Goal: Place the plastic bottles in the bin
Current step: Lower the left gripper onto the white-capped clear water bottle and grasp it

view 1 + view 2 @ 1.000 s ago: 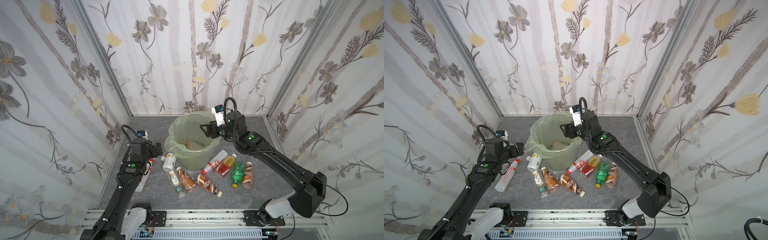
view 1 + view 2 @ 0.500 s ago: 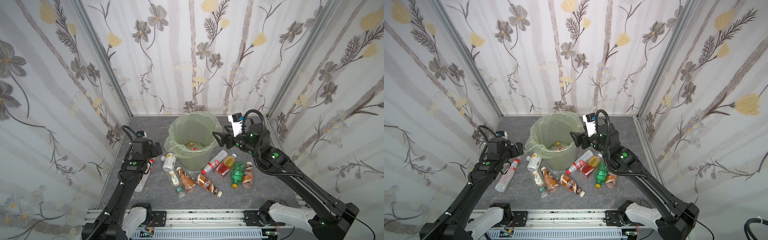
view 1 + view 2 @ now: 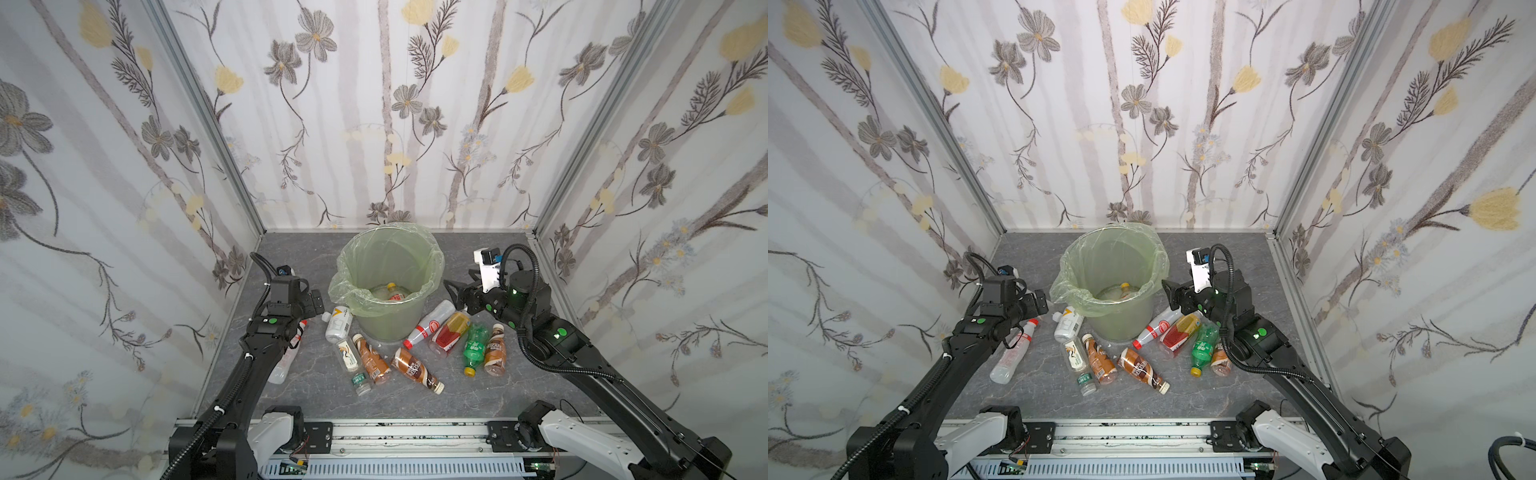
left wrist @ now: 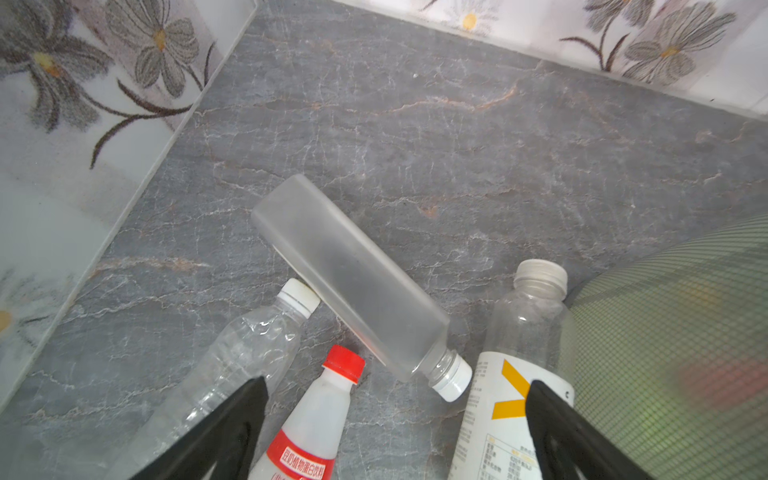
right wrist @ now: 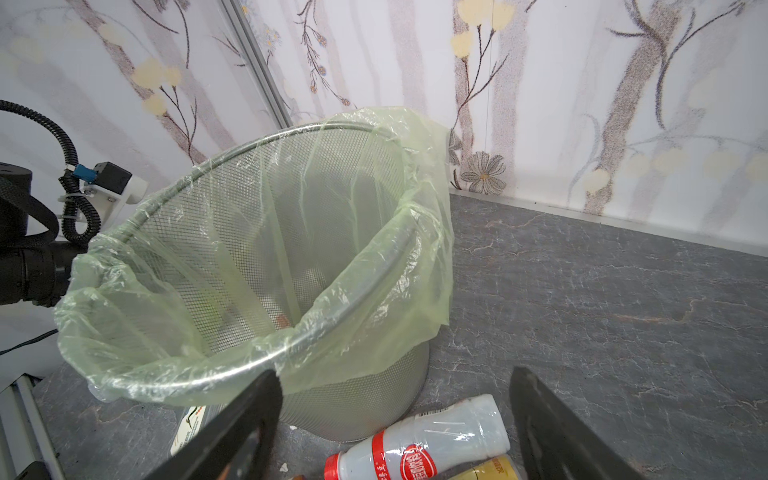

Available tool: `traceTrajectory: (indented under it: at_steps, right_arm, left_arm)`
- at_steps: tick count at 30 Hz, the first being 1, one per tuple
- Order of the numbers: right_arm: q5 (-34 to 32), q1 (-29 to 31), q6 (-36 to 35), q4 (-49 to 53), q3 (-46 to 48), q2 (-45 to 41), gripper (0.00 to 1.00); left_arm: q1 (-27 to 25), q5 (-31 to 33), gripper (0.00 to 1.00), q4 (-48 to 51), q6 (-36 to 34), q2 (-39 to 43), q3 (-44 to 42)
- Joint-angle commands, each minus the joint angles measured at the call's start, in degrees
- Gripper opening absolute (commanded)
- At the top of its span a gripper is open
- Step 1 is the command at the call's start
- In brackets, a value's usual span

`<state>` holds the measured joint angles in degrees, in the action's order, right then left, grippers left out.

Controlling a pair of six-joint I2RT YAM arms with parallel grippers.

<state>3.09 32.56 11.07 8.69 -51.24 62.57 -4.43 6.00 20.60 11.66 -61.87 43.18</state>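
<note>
Where the bottles (image 3: 372, 363) lie loose on the surface (image 3: 478, 257) around the bin (image 3: 386, 324), brown, green, red-label, white, mesh bin with green liner (image 3: 345, 286), yellow-capped bottle (image 3: 394, 291) inside, left pincer (image 4: 397, 382) spread, empty, right pincer (image 5: 392, 372) spread, empty

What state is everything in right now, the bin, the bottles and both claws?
Round mesh bin lined with a pale-green plastic bag: upright, open, holds a yellow-capped bottle.
Left claw: open, empty.
Right claw: open, empty.
Clear red-label plastic bottle: lying on its side, capped, outside the bin.
Green soda bottle: lying on its side, capped.
Frosted square plastic bottle: lying on its side, capped.
</note>
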Motion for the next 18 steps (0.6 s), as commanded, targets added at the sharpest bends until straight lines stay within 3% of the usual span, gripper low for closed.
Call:
traceTrajectory:
  at_steps: [1,6,10,18]
  right_arm:
    - [1.9,-0.8,0.4,-4.4,1.2,-0.3,0.86]
    - [3.1,-2.3,0.0,-4.8,2.5,-0.3,0.86]
    - [4.4,-3.9,-0.1,-5.8,3.7,-0.9,0.86]
    - [6.5,-5.8,-0.6,-7.3,4.2,0.4,0.86]
  left_arm:
    - [0.0,1.2,0.99,2.2,-2.6,-1.3,2.3]
    - [0.1,8.2,0.98,4.2,-9.0,-4.3,5.7]
    - [0.2,13.9,0.87,5.4,-19.3,-6.1,4.7]
    - [1.8,9.7,0.87,7.0,-25.8,-3.1,0.4]
